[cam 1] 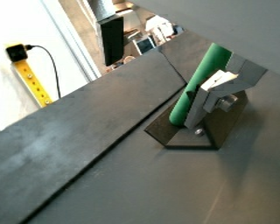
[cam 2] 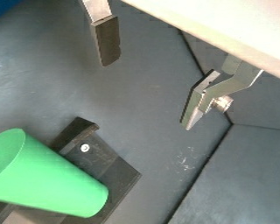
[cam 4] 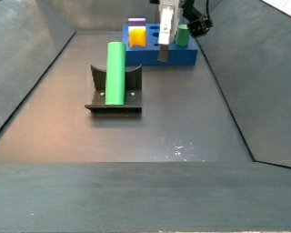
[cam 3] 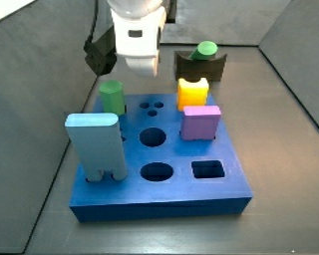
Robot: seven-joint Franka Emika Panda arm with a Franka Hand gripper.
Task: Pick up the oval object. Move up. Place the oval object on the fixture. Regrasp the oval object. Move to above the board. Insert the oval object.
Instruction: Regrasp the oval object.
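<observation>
Oval object [cam 4: 114,71] stands upright in the fixture [cam 4: 115,98] mid-floor, apart from the board [cam 4: 160,53]; gripper [cam 2: 154,74] empty, fingers apart, hovers by the board; rod looks light, rigid, slick, so grip mid-shaft.

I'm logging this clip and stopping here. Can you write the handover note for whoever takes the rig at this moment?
Tool: open and empty, both fingers apart with nothing between them. In a side view it hangs by the back edge of the board, away from the fixture.
Oval object: stands upright on the fixture, free of the tool.
Board: several pegs are seated and some holes are open.
Done, judging by the layout: pick up, lift, place on the fixture.
Left: regrasp the oval object, carry it above the board, insert it.
</observation>
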